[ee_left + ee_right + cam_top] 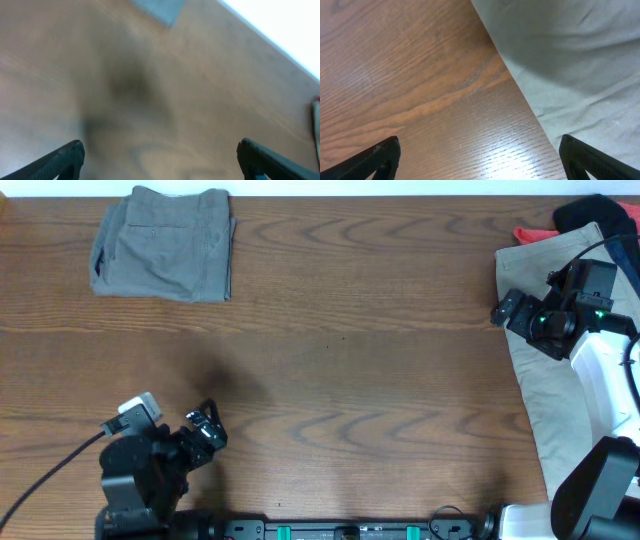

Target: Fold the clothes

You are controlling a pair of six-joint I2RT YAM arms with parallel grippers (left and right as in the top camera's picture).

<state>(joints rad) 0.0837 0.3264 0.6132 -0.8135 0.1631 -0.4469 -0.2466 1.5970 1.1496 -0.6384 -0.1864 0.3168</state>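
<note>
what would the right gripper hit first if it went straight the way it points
Probably the bare table, just beside the tan shorts' edge; the right gripper aims mostly at wood, though depth is unclear.

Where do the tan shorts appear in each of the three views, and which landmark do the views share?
Overhead: the tan shorts lie along the right edge of the table.
Left wrist: not recognisable in it; the picture is blurred.
Right wrist: they fill the upper right, with their edge running diagonally.
Shared landmark: the wood-grain table top, seen in all three views.
</note>
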